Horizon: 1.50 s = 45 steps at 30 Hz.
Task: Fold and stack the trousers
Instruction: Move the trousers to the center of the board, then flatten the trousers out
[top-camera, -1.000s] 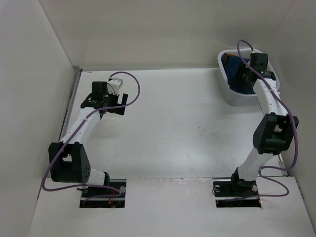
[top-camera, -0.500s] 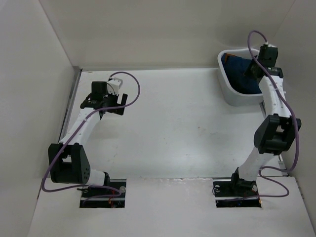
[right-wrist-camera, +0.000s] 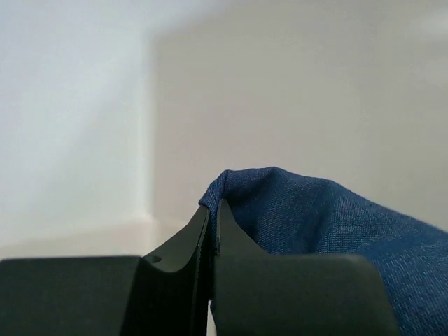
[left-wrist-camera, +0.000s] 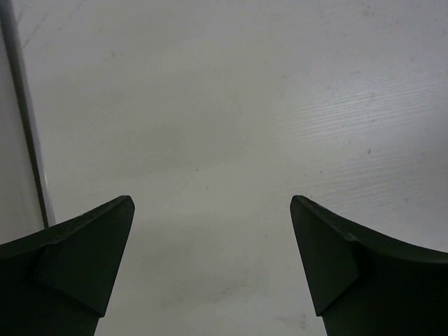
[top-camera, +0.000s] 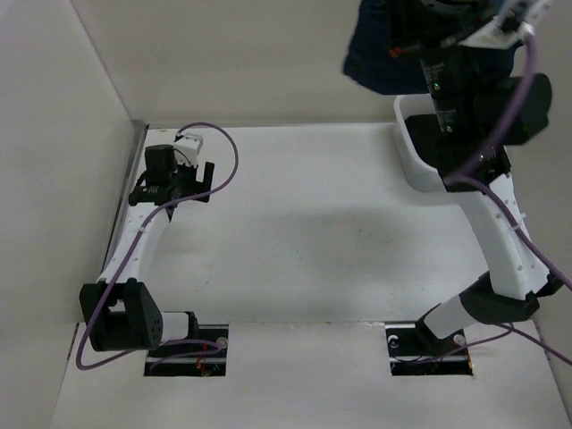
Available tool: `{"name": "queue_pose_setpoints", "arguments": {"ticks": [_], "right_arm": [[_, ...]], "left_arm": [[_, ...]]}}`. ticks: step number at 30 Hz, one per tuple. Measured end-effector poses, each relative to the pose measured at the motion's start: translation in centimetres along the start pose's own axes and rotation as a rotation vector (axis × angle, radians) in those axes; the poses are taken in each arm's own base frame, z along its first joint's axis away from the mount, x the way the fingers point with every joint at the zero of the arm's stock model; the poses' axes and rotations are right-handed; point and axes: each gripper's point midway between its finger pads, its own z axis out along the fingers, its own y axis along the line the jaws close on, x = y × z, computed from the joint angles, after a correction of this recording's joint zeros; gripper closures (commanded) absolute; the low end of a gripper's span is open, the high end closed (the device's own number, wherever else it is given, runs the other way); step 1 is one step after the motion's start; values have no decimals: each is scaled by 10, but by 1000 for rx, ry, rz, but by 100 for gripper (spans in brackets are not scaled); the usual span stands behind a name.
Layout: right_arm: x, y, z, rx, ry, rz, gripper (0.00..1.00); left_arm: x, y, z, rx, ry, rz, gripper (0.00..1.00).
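Note:
The trousers [top-camera: 380, 54] are dark blue denim, hanging in the air at the top right of the overhead view, above the white basket [top-camera: 418, 161]. My right gripper [right-wrist-camera: 212, 208] is shut on a fold of the trousers [right-wrist-camera: 308, 210], raised high near the back wall; the arm hides part of the cloth. Over the bare table at the far left, my left gripper [left-wrist-camera: 210, 210] stands open with nothing between its fingers; from above it shows as the left gripper [top-camera: 174, 179].
The white basket sits at the table's far right corner, against the right wall. A metal strip [top-camera: 125, 197] runs along the table's left edge beside the left arm. White walls enclose three sides.
My right gripper has closed on the trousers in the basket and lifted them high out of it. The left arm has shifted slightly to the left.

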Motion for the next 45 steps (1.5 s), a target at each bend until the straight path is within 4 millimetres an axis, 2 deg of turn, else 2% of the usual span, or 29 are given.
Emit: {"name": "queue_pose_setpoints", "arguments": {"ticks": [1,2,4,5,7,9,11,12,14,15,16,17,18,19,20,21,23,25,27,29,30,32,34,37,39,40,42,44,45], "right_arm": [[-32,34,1,-97,-86,23,100],[-65,57,-2,-167,-172,37,100],[-116,79,-13,-236,-298,52,100],[-131,82,-18,-248,-334,54,100],[-143,82,-25,-251,-362,62,99],[-134,81,-27,-248,-344,79,98],[-103,81,-24,-244,-284,116,96],[-77,79,-22,-233,-231,142,96],[-3,74,-20,-189,-79,209,93],[58,66,-26,-137,46,267,88],[79,64,-30,-119,89,281,88],[134,57,-40,-68,200,325,84],[192,49,-56,-6,325,366,68],[241,41,-74,49,434,388,66],[297,34,-99,106,570,412,52],[347,28,-125,161,697,441,43],[425,19,-178,236,926,463,26],[483,11,-241,307,1159,468,20],[507,3,-292,360,1315,436,15],[509,-5,-333,393,1418,366,14],[504,-7,-348,398,1453,335,13],[486,-9,-366,399,1480,276,14],[461,-9,-375,407,1471,236,14],[443,-12,-389,447,1449,237,14],[441,-20,-413,516,1467,255,16],[444,-27,-427,561,1482,266,17],[457,-42,-459,663,1530,289,17],[472,-54,-485,744,1570,307,16],[479,-56,-494,772,1589,314,17]], "left_arm": [[-3,5,-3,-13,-15,-5,0],[-7,10,-7,-28,-32,-11,0],[-13,23,-16,-66,-66,-26,0],[-15,29,-20,-84,-79,-33,0],[-18,44,-28,-128,-107,-52,0],[-20,63,-36,-181,-130,-77,0],[-21,83,-44,-238,-150,-105,0],[-21,92,-47,-263,-157,-117,0],[-18,108,-52,-309,-163,-139,0],[-17,115,-55,-330,-165,-148,0],[-16,120,-56,-345,-165,-154,0],[-15,124,-58,-356,-167,-158,0],[-15,128,-59,-365,-167,-155,0],[-14,129,-60,-369,-167,-155,0],[-14,130,-60,-373,-166,-147,0],[-14,131,-61,-375,-167,-139,0],[-15,132,-61,-379,-163,-114,0],[-16,130,-60,-375,-158,-83,0],[-17,125,-58,-361,-152,-46,0],[-15,114,-55,-327,-127,7,0],[-13,104,-52,-297,-107,43,0],[-7,81,-48,-229,-70,109,0],[8,40,-42,-120,-16,214,0],[48,-45,-36,113,83,403,0],[87,-101,-37,268,163,552,0],[109,-120,-38,334,207,616,0],[159,-139,-40,415,335,717,0],[192,-137,-41,427,450,746,0],[202,-136,-42,432,490,749,0]]}}
